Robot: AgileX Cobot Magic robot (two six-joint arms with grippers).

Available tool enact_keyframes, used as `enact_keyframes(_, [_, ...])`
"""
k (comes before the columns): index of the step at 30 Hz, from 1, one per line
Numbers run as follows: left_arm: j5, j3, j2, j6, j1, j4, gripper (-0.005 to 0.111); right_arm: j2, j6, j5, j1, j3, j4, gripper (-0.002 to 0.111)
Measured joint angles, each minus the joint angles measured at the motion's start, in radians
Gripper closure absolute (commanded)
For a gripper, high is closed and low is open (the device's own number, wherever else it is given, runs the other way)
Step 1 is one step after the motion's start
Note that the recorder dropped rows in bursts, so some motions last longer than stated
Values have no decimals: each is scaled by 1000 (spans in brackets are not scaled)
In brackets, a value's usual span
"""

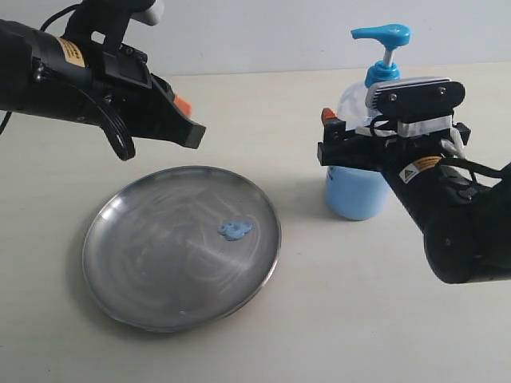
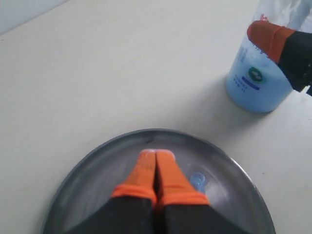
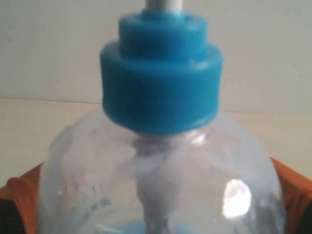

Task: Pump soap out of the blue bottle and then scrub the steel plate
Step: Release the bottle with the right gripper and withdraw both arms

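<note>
soap blob (image 1: 235,230) lies in the steel plate (image 1: 144,247).

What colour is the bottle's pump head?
Bright blue; the exterior view shows the pump head best.

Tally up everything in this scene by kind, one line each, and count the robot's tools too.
Steel plate: 1
Pump bottle: 1
Soap blob: 1
Robot tools: 2, the left tool and the right tool
Total: 5
</note>
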Motion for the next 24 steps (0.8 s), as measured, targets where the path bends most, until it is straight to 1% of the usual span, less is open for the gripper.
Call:
enact_keyframes(7, [-2, 0, 0, 0, 0, -6, 107, -138, -49, 198, 0, -2, -2, 10])
enact_keyframes(15, [15, 0, 0, 0, 0, -18, 107, -293, -143, 381, 0, -2, 76, 11])
enact_keyframes(21, [60, 0, 0, 0, 0, -30, 107, -426, -248, 641, 0, -4, 99, 12])
enact_keyframes(24, [74, 0, 0, 0, 0, -37, 107, -491, -311, 807, 0, -4, 101, 14])
